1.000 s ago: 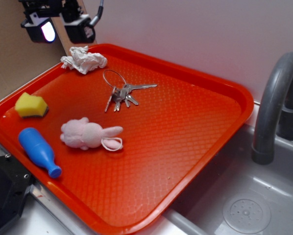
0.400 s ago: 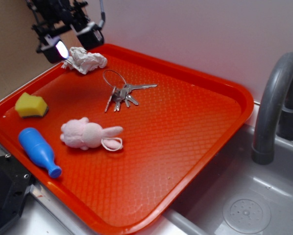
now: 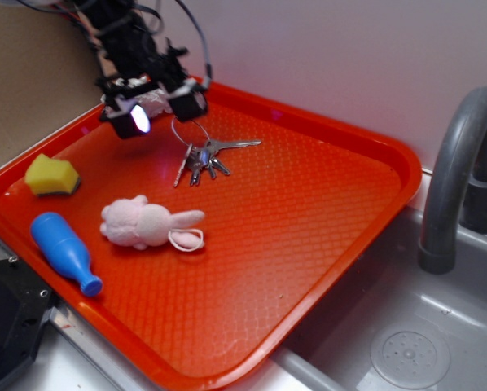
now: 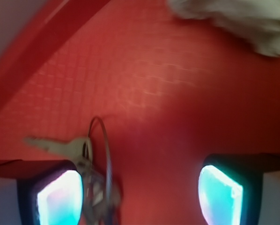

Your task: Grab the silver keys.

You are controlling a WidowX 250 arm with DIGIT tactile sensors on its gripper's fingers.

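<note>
- Exterior view: I have the gripper point(image 3: 157, 112) hanging above the far left part of the orange tray point(image 3: 325, 236), its two fingers spread wide and holding nothing.
- The silver keys point(image 3: 204, 155) lie flat on the tray at about 5 o'clock from the gripper, just beside it, with the wire ring toward the claw and the long key pointing to 3 o'clock.
- Nothing is grabbed yet; by my reading the approach is largely done, and lining up, lowering and closing are all left.
- The crumpled paper wad point(image 3: 155, 99) sits partly hidden behind the fingers. The pink plush rabbit point(image 3: 148, 223), the yellow sponge point(image 3: 51, 174) and the blue bottle point(image 3: 64, 252) lie well apart from the keys, toward 7 to 8 o'clock.
- Against a second ago, the gripper has come down from the upper left corner and moved toward the keys; the keys and the other items have not shifted.
- Wrist view: blurred, but I see the keys point(image 4: 84, 154) low on the left, by the left finger point(image 4: 51, 194) rather than centred in the gap, with the ring curving toward the middle.
- The right finger point(image 4: 224, 187) stands well clear over bare tray, so I judge a sideways correction is needed before closing.
</note>
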